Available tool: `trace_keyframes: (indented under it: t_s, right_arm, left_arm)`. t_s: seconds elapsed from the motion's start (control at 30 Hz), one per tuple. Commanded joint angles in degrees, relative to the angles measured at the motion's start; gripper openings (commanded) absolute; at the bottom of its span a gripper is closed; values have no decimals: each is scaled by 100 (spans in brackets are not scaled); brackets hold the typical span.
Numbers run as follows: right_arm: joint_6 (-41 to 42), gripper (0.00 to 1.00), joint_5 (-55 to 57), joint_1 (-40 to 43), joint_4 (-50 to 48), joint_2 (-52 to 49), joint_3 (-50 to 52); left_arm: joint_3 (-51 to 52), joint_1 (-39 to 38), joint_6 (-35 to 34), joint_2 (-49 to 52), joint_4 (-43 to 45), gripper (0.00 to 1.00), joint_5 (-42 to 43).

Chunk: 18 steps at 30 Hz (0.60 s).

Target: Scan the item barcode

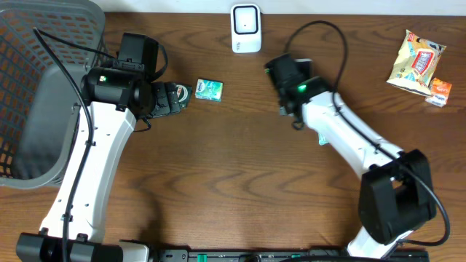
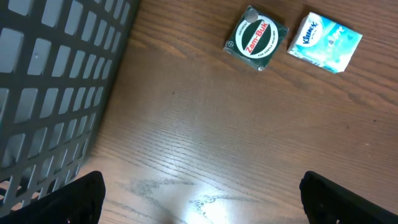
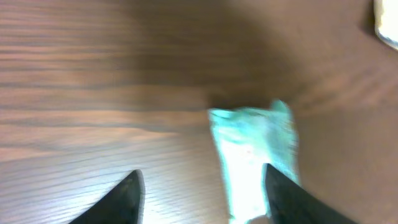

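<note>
Overhead: basket [image 1: 29,73] sat far left, scanner [image 1: 246,28] top ctr. Right gripper [image 3: 205,196] was spread, blurred teal pack [image 3: 252,162] on table beyond fingers, not visibly pinched. It lay on the table, away from scanner. Left gripper [image 2: 205,208] was wide apart, empty. Readable: Kleenex pack [image 2: 324,42], Zam-Buk tin [image 2: 256,38].

Bright, even light; right wrist view smeared (arm moving).

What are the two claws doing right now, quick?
Left claw: open wide, holding nothing.
Right claw: open; a blurry teal packet is on the table beyond the fingers, not squeezed from both sides.
</note>
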<state>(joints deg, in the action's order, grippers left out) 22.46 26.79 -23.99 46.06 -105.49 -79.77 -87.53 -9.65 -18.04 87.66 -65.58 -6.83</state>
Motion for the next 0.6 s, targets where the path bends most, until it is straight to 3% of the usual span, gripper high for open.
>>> trace_keyframes:
  t_s: [0.0, 0.2, 0.57]
  right_arm:
    - [-356, 62, -601, 802, 146, 13, -2]
    - [-1276, 70, -3182, 2135, 162, 13, 0]
    - [-2107, 77, -3685, 2736, -35, 13, 614]
  left_arm:
    - [-7, 11, -28, -9, -11, 99, -94]
    - [-7, 11, -28, -9, -11, 98, -94]
    - [-7, 11, -28, -9, -11, 99, -94]
